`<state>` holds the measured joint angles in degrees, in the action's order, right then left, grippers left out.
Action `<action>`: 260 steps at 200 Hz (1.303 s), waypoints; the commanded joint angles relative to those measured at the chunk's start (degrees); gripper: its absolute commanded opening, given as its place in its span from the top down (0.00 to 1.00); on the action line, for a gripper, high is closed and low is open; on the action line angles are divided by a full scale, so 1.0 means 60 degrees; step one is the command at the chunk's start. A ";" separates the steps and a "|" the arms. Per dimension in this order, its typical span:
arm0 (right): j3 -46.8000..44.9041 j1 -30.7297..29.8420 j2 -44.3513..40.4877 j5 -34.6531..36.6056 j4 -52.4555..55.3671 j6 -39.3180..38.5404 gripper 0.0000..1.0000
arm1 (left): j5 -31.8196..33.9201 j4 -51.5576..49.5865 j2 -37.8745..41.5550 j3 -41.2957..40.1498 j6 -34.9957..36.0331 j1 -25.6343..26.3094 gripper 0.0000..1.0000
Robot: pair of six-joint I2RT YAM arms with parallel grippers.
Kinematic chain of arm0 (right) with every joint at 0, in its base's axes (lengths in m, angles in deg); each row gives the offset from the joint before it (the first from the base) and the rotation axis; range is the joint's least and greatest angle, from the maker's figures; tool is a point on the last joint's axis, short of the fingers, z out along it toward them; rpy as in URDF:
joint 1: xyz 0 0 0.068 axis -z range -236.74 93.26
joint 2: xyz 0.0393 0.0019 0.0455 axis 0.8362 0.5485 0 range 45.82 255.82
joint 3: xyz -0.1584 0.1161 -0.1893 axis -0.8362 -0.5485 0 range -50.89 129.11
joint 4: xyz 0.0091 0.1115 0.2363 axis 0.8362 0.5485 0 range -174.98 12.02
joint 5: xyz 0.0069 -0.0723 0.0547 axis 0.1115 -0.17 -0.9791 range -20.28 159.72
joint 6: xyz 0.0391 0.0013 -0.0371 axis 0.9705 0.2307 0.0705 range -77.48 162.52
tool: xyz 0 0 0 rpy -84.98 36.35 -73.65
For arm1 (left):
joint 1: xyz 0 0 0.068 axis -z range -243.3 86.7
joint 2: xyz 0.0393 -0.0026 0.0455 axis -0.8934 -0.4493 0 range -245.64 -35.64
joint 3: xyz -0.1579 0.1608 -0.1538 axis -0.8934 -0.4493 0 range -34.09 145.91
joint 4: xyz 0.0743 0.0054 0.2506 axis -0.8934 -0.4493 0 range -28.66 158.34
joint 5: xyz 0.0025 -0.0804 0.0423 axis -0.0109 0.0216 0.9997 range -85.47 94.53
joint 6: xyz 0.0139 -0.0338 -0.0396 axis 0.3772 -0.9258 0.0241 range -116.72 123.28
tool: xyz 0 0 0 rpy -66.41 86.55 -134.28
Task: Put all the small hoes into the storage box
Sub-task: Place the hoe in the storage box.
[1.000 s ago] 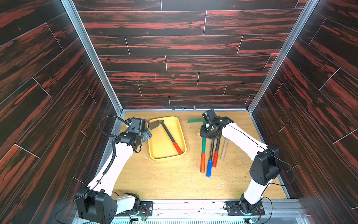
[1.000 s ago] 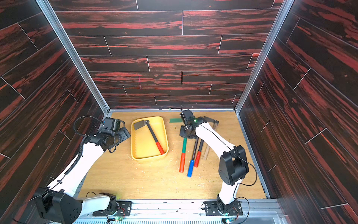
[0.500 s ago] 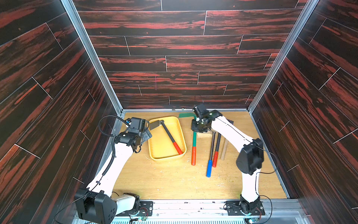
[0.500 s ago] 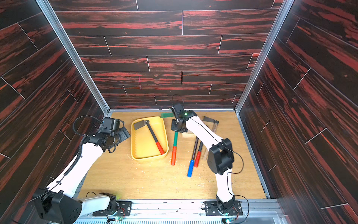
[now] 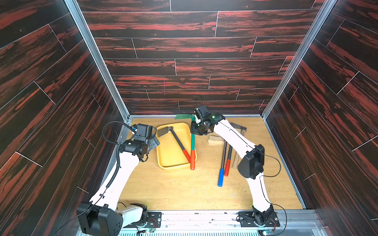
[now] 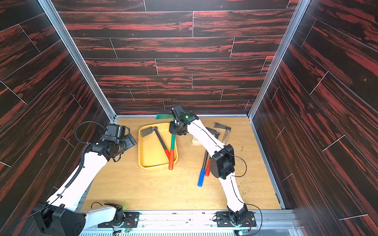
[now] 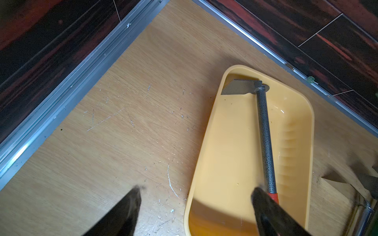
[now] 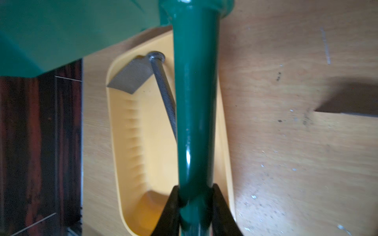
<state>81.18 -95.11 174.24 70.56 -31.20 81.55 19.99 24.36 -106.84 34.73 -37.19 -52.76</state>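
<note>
The yellow storage box (image 5: 163, 161) (image 6: 143, 159) sits left of centre on the wooden floor. A grey-shafted hoe with a red grip (image 5: 178, 142) (image 6: 160, 139) (image 7: 264, 132) lies slantwise inside it. My right gripper (image 5: 193, 131) (image 6: 173, 132) (image 8: 195, 189) is shut on the green shaft of a small hoe (image 5: 192, 144) (image 6: 172, 144) (image 8: 195, 102). This hoe runs along the box's right rim, its orange-red grip over the near right corner. My left gripper (image 5: 153, 141) (image 6: 131, 141) (image 7: 196, 190) stands open at the box's left rim, holding nothing.
Two more hoes, one with a blue grip (image 5: 221, 177) and one with a red grip (image 5: 227, 168), lie right of the box beside a wooden block (image 5: 214, 139) and a wood-handled tool (image 5: 237, 155). Dark wood-patterned walls close in on three sides.
My right gripper has carried the green hoe leftward, from beside the other tools to over the box's right rim. The left arm has stayed still.
</note>
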 commanded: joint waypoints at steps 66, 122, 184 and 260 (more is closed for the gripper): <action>0.2543 -0.0669 0.1998 -0.0816 0.0256 0.0897 0.92 | 0.0419 -0.0375 0.0411 0.0268 0.0150 -0.0036 0.12; 0.3263 -0.0841 0.2723 -0.1256 0.0600 0.0531 0.93 | 0.0418 -0.0346 0.0514 0.0149 0.0149 -0.0041 0.12; 0.3144 -0.0845 0.2795 -0.1240 -0.0399 0.1724 0.94 | 0.0345 -0.0392 0.0509 0.0239 0.0134 -0.0043 0.12; 0.3148 -0.1028 0.3189 -0.0914 -0.1581 0.3424 0.96 | 0.0411 -0.0509 0.0759 0.0215 0.0220 -0.0038 0.11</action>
<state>99.13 -100.33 191.81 64.09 -34.89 97.39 21.50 22.89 -104.06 34.82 -36.54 -52.76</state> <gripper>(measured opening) 0.239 0.885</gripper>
